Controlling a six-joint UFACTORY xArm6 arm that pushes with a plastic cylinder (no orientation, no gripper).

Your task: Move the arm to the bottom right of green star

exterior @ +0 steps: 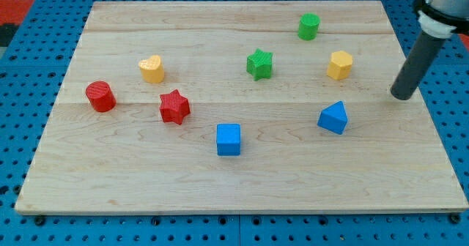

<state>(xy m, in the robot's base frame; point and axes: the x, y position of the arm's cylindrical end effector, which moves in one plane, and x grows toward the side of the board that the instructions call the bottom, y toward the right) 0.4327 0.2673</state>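
Surface: pale wooden board [242,187] lying on a blue pegboard [22,48].
Landmark: green star [259,64] — sits above the board's middle, toward the view's top.
My tip: [402,97] rests on the board well to the view's right of the green star and slightly lower; a bare rod, so nothing opens, closes or grips.
Yellow hexagonal block: [339,65] right of the green star, level with it, between the star and my tip.
Green cylinder: [309,26] above and right of the star.
Blue wedge-like block: [333,118] below and right of the star.
Blue cube: [229,139] below the star, slightly left.
Red star: [174,106] lower left of the green star.
Yellow heart: [152,69] left of the green star.
Red cylinder: [100,97] farthest left of the star.
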